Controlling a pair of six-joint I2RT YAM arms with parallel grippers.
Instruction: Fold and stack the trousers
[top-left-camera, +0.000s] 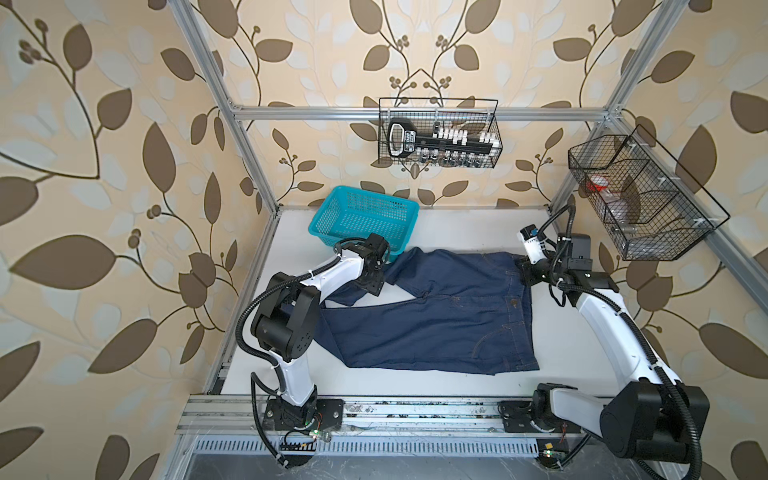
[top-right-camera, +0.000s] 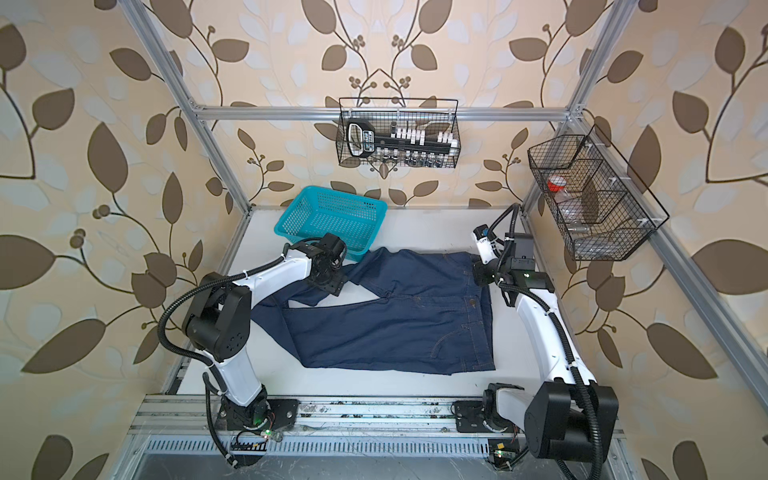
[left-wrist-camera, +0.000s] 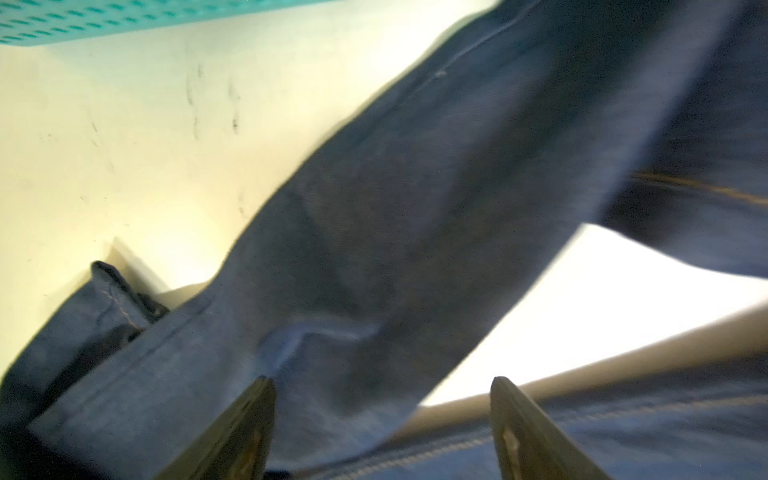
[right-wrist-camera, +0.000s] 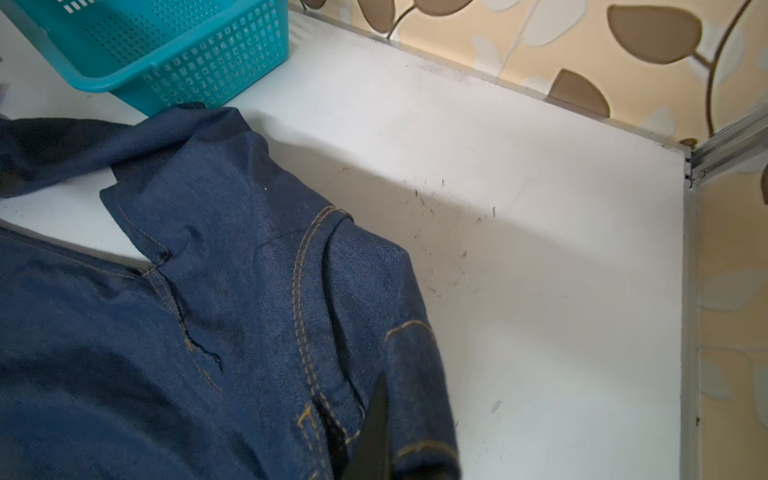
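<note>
The dark navy trousers (top-left-camera: 436, 316) (top-right-camera: 395, 324) lie spread on the white table, waistband to the right and legs to the left. The far leg runs up towards the basket. My left gripper (top-left-camera: 370, 286) (top-right-camera: 328, 284) hovers over that far leg; in the left wrist view the gripper (left-wrist-camera: 382, 380) stands open, its fingers wide apart above the denim (left-wrist-camera: 415, 208), clamping nothing. My right gripper (top-left-camera: 525, 270) (top-right-camera: 482, 274) is at the far corner of the waistband. In the right wrist view the gripper (right-wrist-camera: 353, 419) is shut on the stitched waistband edge of the trousers (right-wrist-camera: 187, 311).
A teal plastic basket (top-left-camera: 361, 216) (top-right-camera: 328, 220) (right-wrist-camera: 166, 41) stands at the back left, touching the far leg. Two black wire baskets hang on the frame, one on the back rail (top-left-camera: 440, 133) and one on the right rail (top-left-camera: 636, 199). Bare white table (right-wrist-camera: 540, 291) lies right of the waistband.
</note>
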